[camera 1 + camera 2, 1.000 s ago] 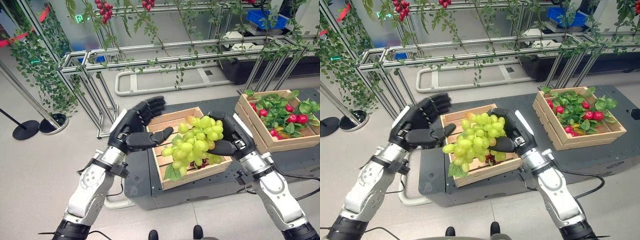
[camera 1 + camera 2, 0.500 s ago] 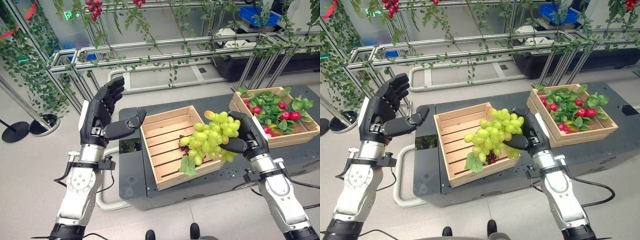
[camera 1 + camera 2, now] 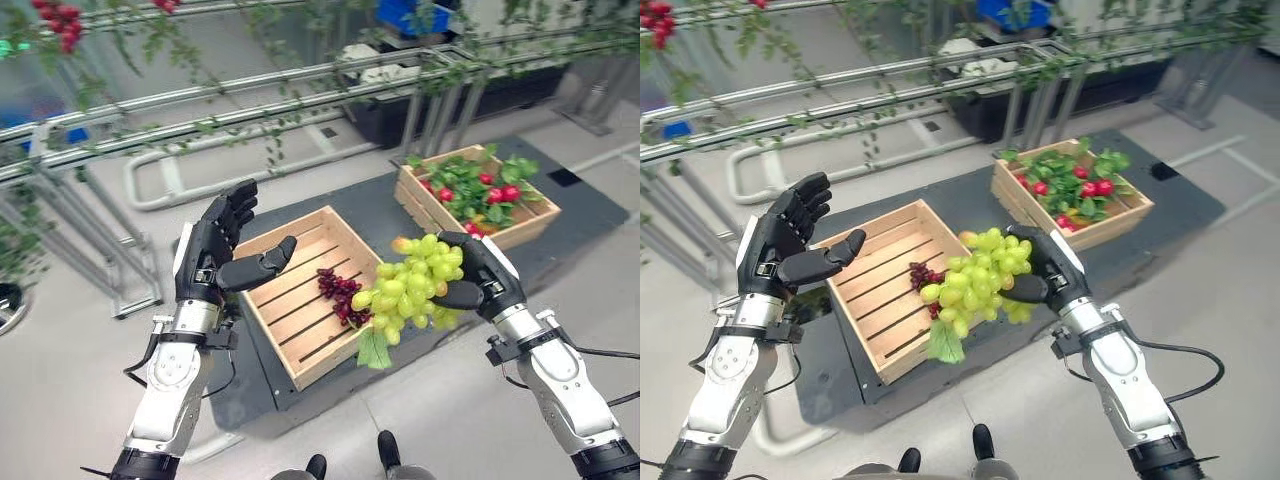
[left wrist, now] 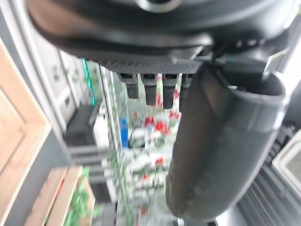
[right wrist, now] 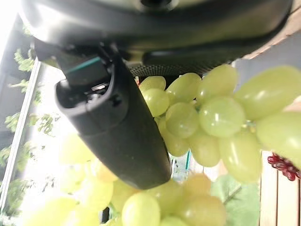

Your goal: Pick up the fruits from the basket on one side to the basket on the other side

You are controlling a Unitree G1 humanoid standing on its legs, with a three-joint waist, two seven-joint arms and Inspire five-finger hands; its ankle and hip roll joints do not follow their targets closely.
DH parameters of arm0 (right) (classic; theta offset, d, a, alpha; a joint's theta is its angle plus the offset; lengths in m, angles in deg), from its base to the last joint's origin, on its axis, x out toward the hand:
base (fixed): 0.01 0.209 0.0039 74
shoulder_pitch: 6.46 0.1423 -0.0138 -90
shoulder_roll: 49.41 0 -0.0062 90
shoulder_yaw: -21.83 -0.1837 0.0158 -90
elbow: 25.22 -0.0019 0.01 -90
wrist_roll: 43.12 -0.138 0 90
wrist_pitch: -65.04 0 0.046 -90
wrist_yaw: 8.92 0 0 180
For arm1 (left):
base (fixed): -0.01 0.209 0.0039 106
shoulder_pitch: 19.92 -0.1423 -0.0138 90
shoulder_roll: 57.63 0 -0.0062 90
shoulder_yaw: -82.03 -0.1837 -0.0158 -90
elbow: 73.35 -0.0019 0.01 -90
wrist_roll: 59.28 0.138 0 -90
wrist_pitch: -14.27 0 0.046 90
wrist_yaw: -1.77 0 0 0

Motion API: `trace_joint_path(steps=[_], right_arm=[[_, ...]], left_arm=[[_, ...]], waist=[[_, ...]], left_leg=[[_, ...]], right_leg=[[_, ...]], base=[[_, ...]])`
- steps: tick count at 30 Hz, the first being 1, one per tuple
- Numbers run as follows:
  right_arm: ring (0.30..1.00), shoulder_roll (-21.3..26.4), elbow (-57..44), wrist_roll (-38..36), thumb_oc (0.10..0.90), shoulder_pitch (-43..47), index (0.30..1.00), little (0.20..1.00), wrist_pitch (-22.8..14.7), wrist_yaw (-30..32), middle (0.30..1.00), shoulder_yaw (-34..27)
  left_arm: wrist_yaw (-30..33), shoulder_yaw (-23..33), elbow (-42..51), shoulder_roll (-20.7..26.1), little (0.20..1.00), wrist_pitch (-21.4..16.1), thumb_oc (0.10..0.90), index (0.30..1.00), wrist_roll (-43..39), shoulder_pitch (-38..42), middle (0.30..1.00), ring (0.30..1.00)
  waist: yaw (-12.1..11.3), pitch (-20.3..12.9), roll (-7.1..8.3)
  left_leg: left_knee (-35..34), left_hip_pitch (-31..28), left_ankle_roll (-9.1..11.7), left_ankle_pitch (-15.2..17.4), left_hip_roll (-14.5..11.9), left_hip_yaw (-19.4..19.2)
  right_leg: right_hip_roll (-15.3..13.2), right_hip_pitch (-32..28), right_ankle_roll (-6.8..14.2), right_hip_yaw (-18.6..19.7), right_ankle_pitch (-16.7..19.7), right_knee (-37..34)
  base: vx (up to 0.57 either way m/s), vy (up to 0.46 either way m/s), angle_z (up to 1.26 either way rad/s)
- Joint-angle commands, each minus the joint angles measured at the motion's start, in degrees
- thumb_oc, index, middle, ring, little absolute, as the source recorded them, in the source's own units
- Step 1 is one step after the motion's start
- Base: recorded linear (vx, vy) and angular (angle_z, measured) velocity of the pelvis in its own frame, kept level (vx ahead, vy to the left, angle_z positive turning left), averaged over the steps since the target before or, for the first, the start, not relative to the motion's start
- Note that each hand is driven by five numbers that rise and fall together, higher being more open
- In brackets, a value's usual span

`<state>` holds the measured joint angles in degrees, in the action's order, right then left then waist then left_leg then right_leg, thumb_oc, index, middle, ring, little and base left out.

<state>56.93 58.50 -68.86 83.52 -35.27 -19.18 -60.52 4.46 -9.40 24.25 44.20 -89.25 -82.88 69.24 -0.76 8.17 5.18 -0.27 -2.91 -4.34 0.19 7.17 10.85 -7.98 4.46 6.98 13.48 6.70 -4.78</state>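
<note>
Two wooden slatted crates stand on a dark platform [image 3: 370, 215], well apart from each other. The near crate [image 3: 290, 290] is the bigger in view and sits tilted with one corner toward the robot; the far crate [image 3: 478, 196] is full of green leaves with small red fruits among them.

Inside the near crate, on its slats, lies a small bunch of dark red grapes [image 3: 342, 293]. A large bunch of green grapes [image 3: 408, 285] is in the air just beside the right edge of this crate, between the two crates. Its berries are pale yellow-green, round and packed close, and one green leaf [image 3: 374, 349] hangs under the bunch.

The right hand [image 3: 478, 280] holds this bunch from the side, with the fingers and thumb curled round it. In the right wrist view the thumb [image 5: 117, 127] presses on the berries, and a few dark red grapes show at the edge past them.

The left hand [image 3: 215, 262] is raised over the left side of the near crate, fingers straight and spread, thumb out, and it holds nothing. The left wrist view looks past its fingertips [image 4: 155, 89] to a blurred background of metal frames and red fruit.

I cannot read any writing on the crates.
</note>
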Motion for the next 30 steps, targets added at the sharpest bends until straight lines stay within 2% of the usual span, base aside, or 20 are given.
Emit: trace_joint_path(steps=[1,5,7,8,10,13,14,16,17,19,22,23,25,27,30], right_arm=[[0.300,-0.47,-3.47,-5.29,0.400,7.71,0.300,0.300,-8.28,-0.85,0.300,-2.02],[0.300,-3.04,-3.19,-4.75,0.400,8.10,0.300,0.300,-8.53,-2.15,0.300,-2.12],[0.300,-3.49,-2.63,-5.33,0.400,8.95,0.300,0.300,-8.10,-2.96,0.300,-1.94],[0.300,-3.50,-2.61,-5.47,0.400,9.11,0.300,0.300,-7.92,-3.02,0.300,-1.90],[0.300,-3.76,-2.83,-5.51,0.400,10.14,0.300,0.300,-7.22,-2.92,0.300,-1.12],[0.300,-3.72,-2.89,-4.70,0.400,11.14,0.300,0.300,-7.67,-2.28,0.300,0.45],[0.300,-3.75,-2.65,-4.38,0.400,11.44,0.300,0.300,-8.01,-2.11,0.300,0.98],[0.300,-3.83,-2.22,-3.60,0.400,11.95,0.300,0.300,-8.67,-1.65,0.300,1.61],[0.300,-3.91,-2.14,-3.48,0.400,12.10,0.300,0.300,-9.48,-1.41,0.300,2.14],[0.300,-4.21,-2.30,-2.87,0.400,11.90,0.300,0.300,-10.04,-0.93,0.300,2.31],[0.300,-5.04,-2.55,-2.85,0.400,11.58,0.300,0.300,-10.79,-2.30,0.300,2.71],[0.300,-5.64,-2.97,-2.76,0.400,11.62,0.300,0.300,-10.68,-3.04,0.300,3.12],[0.300,-6.14,-2.37,-1.99,0.400,12.96,0.300,0.300,-10.47,-2.27,0.300,4.13],[0.300,-6.05,-1.61,-2.24,0.400,14.77,0.300,0.300,-10.29,-1.32,0.300,4.73],[0.300,-5.70,-2.12,-1.55,0.400,14.95,0.300,0.300,-10.05,-0.05,0.300,4.32]], left_arm=[[-2.04,1.31,1.66,0.94,0.900,-9.92,0.800,0.900,-2.83,5.89,0.900,0.900],[-2.81,-0.04,1.83,0.44,0.900,-8.43,0.800,0.900,-3.54,8.36,0.900,0.900],[-2.58,-0.53,1.55,0.36,0.900,-7.71,0.800,0.900,-3.45,9.39,0.900,0.900],[-2.60,-0.57,1.53,0.28,0.900,-7.62,0.800,0.900,-3.42,9.50,0.900,0.900],[-4.05,-0.83,1.48,-0.02,0.900,-7.87,0.800,0.900,-3.76,9.73,0.900,0.900],[-3.93,-1.75,2.31,-0.10,0.900,-8.49,0.800,0.900,-3.24,9.69,0.900,0.900],[-3.28,-2.32,2.63,-0.07,0.900,-8.54,0.800,0.900,-3.05,9.72,0.900,0.900],[-3.05,-2.68,2.72,0.02,0.900,-8.46,0.800,0.900,-2.98,10.00,0.900,0.900],[-3.51,-2.84,2.68,0.21,0.900,-8.42,0.800,0.900,-3.17,10.20,0.900,0.900],[-4.07,-2.75,2.81,0.56,0.900,-7.89,0.800,0.900,-3.85,10.45,0.900,0.900],[-3.23,-2.66,2.69,0.71,0.900,-8.06,0.800,0.900,-3.11,10.26,0.900,0.900],[-2.20,-2.45,3.07,0.87,0.900,-7.83,0.800,0.900,-2.69,9.96,0.900,0.900],[-1.49,-2.19,3.01,1.03,0.900,-8.12,0.800,0.900,-2.65,9.58,0.900,0.900],[-0.92,-2.13,3.19,0.82,0.900,-7.91,0.800,0.900,-2.41,9.92,0.900,0.900],[-1.11,-2.27,3.27,0.32,0.900,-7.89,0.800,0.900,-2.62,10.44,0.900,0.900]], waist=[[-0.33,-3.23,-3.41],[0.80,-2.01,-4.07],[0.52,-1.67,-3.93],[0.44,-1.65,-4.00],[-0.29,-1.73,-4.73],[-0.97,-1.46,-6.25],[-1.22,-1.40,-6.58],[-1.75,-1.35,-6.54],[-2.42,-1.70,-5.93],[-3.03,-2.29,-5.11],[-4.56,-3.57,-4.13],[-5.56,-4.55,-3.65],[-6.37,-5.65,-3.56],[-6.13,-5.73,-3.25],[-5.45,-5.84,-3.05]], left_leg=[[0.18,1.70,2.68,0.99,-2.72,0.89],[0.72,1.28,1.34,2.63,-0.31,-1.17],[1.12,0.58,1.35,3.84,0.53,-2.66],[0.95,0.48,1.32,3.79,0.51,-2.96],[-0.77,0.29,1.03,2.58,0.17,-4.23],[-1.45,0.42,0.66,0.98,-1.06,-5.66],[-1.51,0.67,0.41,0.47,-1.57,-6.67],[-1.43,1.11,-0.10,0.23,-1.71,-7.58],[-0.83,2.36,-0.45,0.10,-1.58,-8.59],[0.37,3.88,-0.56,0.24,-1.36,-9.54],[0.29,5.57,-0.37,0.07,-1.57,-11.71],[-0.70,5.56,0.24,-0.28,-2.10,-13.13],[-1.92,5.32,1.69,-0.99,-3.40,-15.19],[-2.37,6.08,3.11,-1.93,-4.58,-17.23],[-2.79,6.72,3.62,-2.31,-5.34,-17.85]], right_leg=[[2.70,-3.47,-0.07,-4.38,0.23,1.64],[1.20,0.56,1.83,-3.16,3.15,3.77],[-0.43,2.18,2.46,-6.48,6.07,2.11],[-0.42,2.37,2.47,-6.94,6.08,2.27],[-0.15,2.76,2.06,-10.46,4.45,5.40],[1.15,2.05,0.27,-13.93,-1.64,15.12],[1.04,1.93,-0.31,-15.64,-2.51,19.34],[0.96,1.85,-0.76,-16.83,-3.81,23.21],[1.23,1.24,-0.76,-17.84,-5.68,26.17],[1.30,0.02,-0.62,-18.74,-6.82,27.19],[-1.12,-3.97,-0.41,-21.91,-7.32,23.64],[-2.89,-7.01,-0.43,-25.07,-7.55,17.62],[-3.14,-10.08,-0.62,-26.78,-8.25,8.96],[-1.99,-10.95,0.13,-25.87,-7.84,4.52],[-0.69,-10.88,-0.18,-24.27,-7.09,2.06]], base=[[-0.13,0.339,-0.40],[-0.12,0.272,-0.35],[-0.12,0.193,-0.37],[-0.14,0.127,-0.50],[-0.19,0.131,-0.68],[-0.14,0.087,-0.77],[-0.15,0.054,-0.90],[-0.14,0.000,-0.59],[-0.17,-0.052,-0.56],[-0.14,-0.085,-0.48],[-0.10,-0.115,-0.41],[-0.09,-0.185,-0.67],[-0.12,-0.251,-1.18],[-0.15,-0.256,-1.23],[-0.14,-0.252,-0.87]])
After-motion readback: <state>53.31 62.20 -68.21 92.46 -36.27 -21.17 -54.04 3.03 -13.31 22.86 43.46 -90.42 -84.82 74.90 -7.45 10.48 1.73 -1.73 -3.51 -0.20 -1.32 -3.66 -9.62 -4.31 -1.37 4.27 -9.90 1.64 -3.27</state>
